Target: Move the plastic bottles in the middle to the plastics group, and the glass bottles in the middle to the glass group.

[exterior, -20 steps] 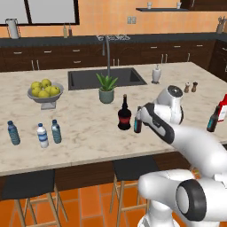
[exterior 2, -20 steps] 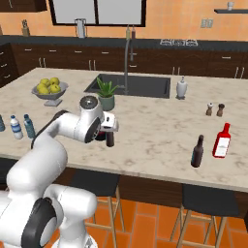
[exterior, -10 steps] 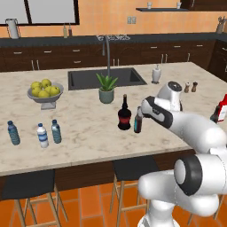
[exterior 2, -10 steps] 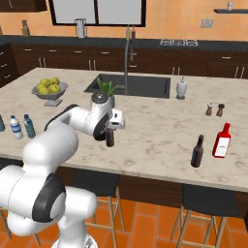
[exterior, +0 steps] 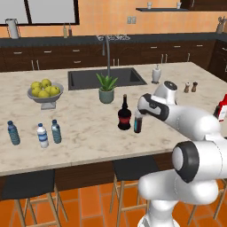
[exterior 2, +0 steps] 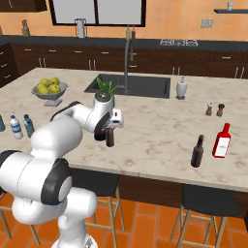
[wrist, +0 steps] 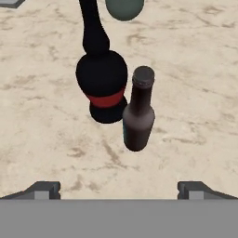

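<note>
Marbled beige counter (exterior: 88,133) under everything, with a dark sink (exterior: 106,78) set into its far side. Near the middle, just in front of a potted plant (exterior: 106,88): round-bellied black bottle (exterior: 124,116) with long neck and red label band, upright. Just beside it on its right in the left base view, a slim dark bottle (exterior: 138,122), also upright; close together, contact between the two not clear. In the hand view, slim dark bottle (wrist: 138,111) centred and a little nearer than the black bottle (wrist: 101,79).

Gripper (exterior: 141,116) at the end of the white arm, directly above and behind the slim bottle in the left base view; from the right base view, gripper (exterior 2: 111,131) right over the slim bottle (exterior 2: 110,138). Fingertips (wrist: 45,189) spread wide at the two bottom corners of the hand view, well apart from each other, nothing between them, bottle ahead of them and untouched.

At the counter's left end: three small water bottles standing together, a deeper blue one (exterior: 13,132), a clear white-labelled one (exterior: 42,135) and a grey-blue one (exterior: 56,131). At the right end: red bottle with white label (exterior 2: 222,140), another dark bottle (exterior 2: 197,151) just beside it, both upright. Two pepper shakers (exterior 2: 214,109) and a soap dispenser (exterior 2: 181,88) further back. Bowl of yellow-green fruit (exterior: 45,91) toward the left.
</note>
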Available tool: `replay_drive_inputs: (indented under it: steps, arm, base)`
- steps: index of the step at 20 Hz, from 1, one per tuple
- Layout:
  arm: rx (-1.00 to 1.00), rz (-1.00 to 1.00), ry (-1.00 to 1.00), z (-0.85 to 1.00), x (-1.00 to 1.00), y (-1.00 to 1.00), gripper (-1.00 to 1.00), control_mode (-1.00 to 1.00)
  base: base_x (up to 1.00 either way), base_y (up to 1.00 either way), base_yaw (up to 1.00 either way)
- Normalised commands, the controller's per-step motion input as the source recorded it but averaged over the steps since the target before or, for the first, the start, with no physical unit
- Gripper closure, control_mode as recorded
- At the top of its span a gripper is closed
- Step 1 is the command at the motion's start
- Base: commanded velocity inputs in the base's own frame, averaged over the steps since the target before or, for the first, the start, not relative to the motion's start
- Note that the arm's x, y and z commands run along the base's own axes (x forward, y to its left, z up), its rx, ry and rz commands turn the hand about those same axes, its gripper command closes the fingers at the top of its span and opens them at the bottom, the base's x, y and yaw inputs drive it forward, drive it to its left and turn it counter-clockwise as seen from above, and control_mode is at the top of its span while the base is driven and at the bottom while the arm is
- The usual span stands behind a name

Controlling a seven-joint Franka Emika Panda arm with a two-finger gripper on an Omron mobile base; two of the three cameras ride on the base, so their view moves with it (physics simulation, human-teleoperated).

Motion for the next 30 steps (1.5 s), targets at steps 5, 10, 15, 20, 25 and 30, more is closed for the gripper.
replay_drive_inputs:
  steps: [5, 10, 15, 20, 25, 30]
  arm:
    - [-0.04, 0.02, 0.02, 0.0, 0.21, -0.03, -1.0, -1.0]
    - [0.0, 0.01, 0.02, -0.05, 0.29, 0.0, -1.0, -1.0]
    - [0.0, 0.0, 0.0, -0.26, 0.06, 0.0, -1.0, -1.0]
    - [0.0, 0.0, 0.0, -0.16, 0.1, 0.0, -1.0, -1.0]
    - [-0.01, 0.0, 0.0, -0.08, 0.33, 0.0, -1.0, -1.0]
    - [0.0, 0.0, 0.0, -0.06, 0.1, 0.0, -1.0, -1.0]
  base:
    - [0.0, 0.0, 0.0]
    - [0.0, 0.0, 0.0]
    - [0.0, 0.0, 0.0]
    - [0.0, 0.0, 0.0]
    - [0.0, 0.0, 0.0]
    - [0.0, 0.0, 0.0]
